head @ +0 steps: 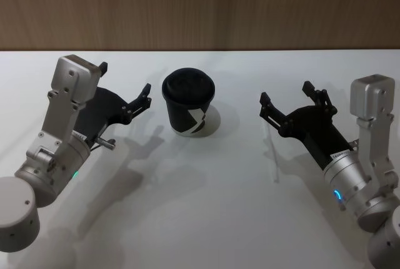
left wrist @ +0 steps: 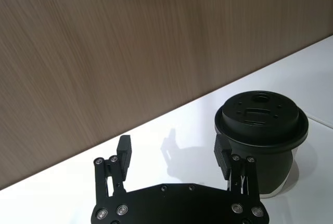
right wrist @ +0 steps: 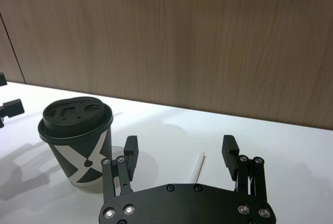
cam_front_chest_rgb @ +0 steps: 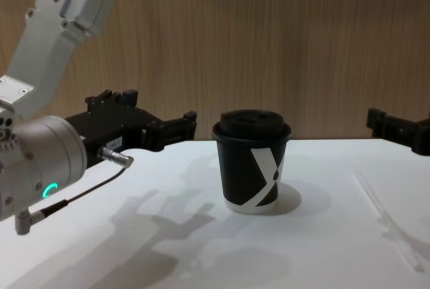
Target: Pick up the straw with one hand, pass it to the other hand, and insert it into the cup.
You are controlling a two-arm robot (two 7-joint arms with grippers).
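Two hands hang above the white desk (head: pixel 206 219), one on each side of the cup (head: pixel 189 109), and neither holds anything. The left hand (head: pixel 125 80) is at the cup's left, on a silver-grey arm with a green ring light (cam_front_chest_rgb: pixel 46 191) and a thin black cable (cam_front_chest_rgb: pixel 80 195) looping beneath it. Its black fingers are spread wide and point toward the cup; in the left wrist view one fingertip (left wrist: pixel 221 148) shows just beside the cup's lid (left wrist: pixel 260 112), though whether it touches cannot be told from that angle. From the head the tip stands a little apart from the cup.

The right hand (head: pixel 286 94) is well to the cup's right, also spread wide, with its fingers aimed forward and toward the middle of the desk. It is raised off the surface and casts a shadow below itself.

The straw (head: pixel 272 156) lies flat on the desk to the right of the cup, below the right hand, thin and white against the white top and hard to make out. In the right wrist view its end (right wrist: pixel 200 162) shows on the desk through the gap between that hand's two fingers, touched by neither.

The cup stands upright near the middle of the desk, black with a white geometric mark and a black lid pressed on. A wood-grain wall (head: pixel 200 6) runs behind the desk.
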